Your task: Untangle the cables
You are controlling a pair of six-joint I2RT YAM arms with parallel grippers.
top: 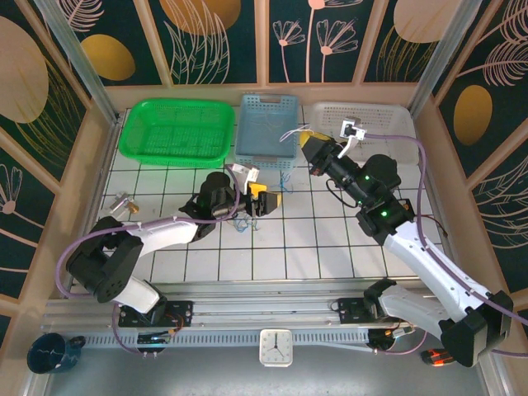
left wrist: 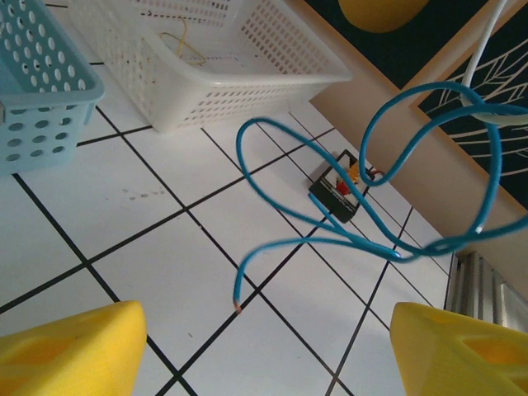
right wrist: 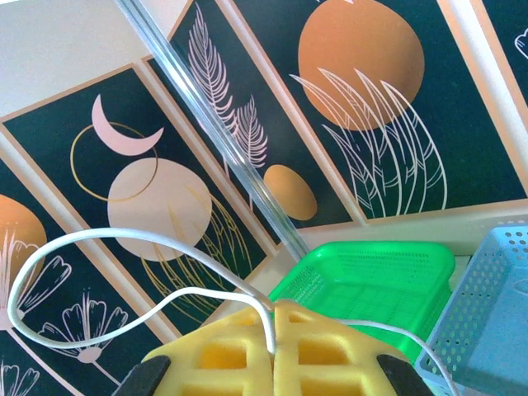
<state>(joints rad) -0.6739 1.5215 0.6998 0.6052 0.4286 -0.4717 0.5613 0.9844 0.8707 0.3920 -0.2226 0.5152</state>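
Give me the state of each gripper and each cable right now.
left gripper, open, holding nothing
right gripper, shut on white cable
white cable, pinched, looping free
blue cable, looped, ungripped
yellowish cable, lying in white basket

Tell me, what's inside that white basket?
A thin yellowish wire lies looped inside the white basket. Seen from the left wrist, the basket's near wall hides part of its floor.

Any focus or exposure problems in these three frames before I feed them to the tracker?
Top external: evenly lit, sharp, only faint shadows on the table. Left wrist: blue cable crisp, yellow fingertips blurred from closeness, white basket near washed out. Right wrist: shut fingertips soft, white cable and wall art sharp.
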